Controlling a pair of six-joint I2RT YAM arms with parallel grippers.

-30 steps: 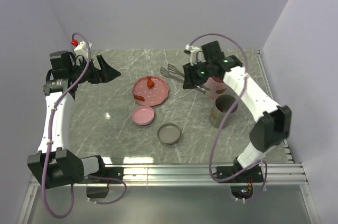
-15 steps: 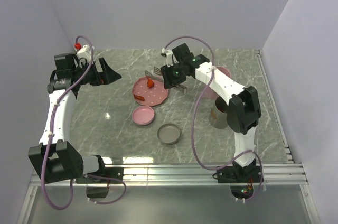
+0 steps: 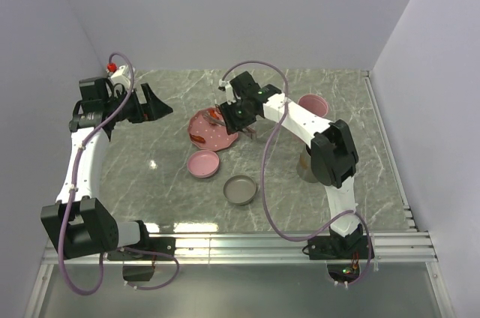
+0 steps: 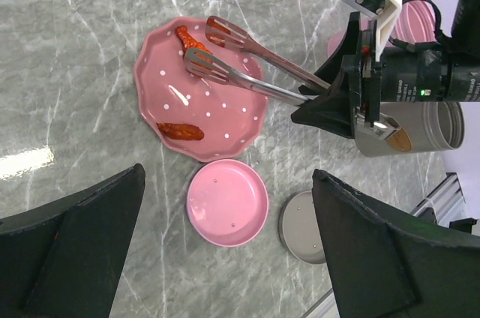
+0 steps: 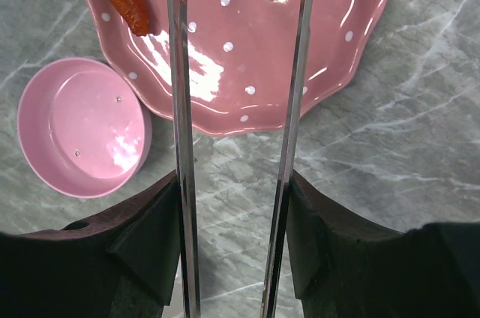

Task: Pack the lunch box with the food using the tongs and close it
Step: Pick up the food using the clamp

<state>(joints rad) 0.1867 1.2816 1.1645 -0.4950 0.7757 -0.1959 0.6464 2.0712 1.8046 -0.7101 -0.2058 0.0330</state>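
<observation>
My right gripper [image 5: 234, 213] is part open, holding the silver tongs [image 4: 247, 70], one slim arm against each finger [image 5: 150, 250]. The tongs' tips stand apart over the far side of the pink dotted plate [image 4: 225, 119], straddling a red sausage [image 4: 187, 37]. A second sausage [image 4: 181, 131] lies on the plate's near-left side. The olive-grey tub [image 4: 420, 127] and the pink tub [image 3: 311, 102] stand open to the right. Both shallow lids lie in front of the plate: the pink lid [image 3: 203, 163] and the grey lid [image 3: 240, 190]. My left gripper [image 3: 154, 104] hovers open at the far left, holding nothing.
The right arm [image 3: 300, 119] stretches across from the right, covering most of the grey tub in the top view. Walls close off the back and both sides. A metal rail [image 3: 300, 243] runs along the near edge.
The right arm has swung left with the tongs, from beside the tubs to over the plate, and the tongs' arms have spread slightly. The left arm has barely moved.
</observation>
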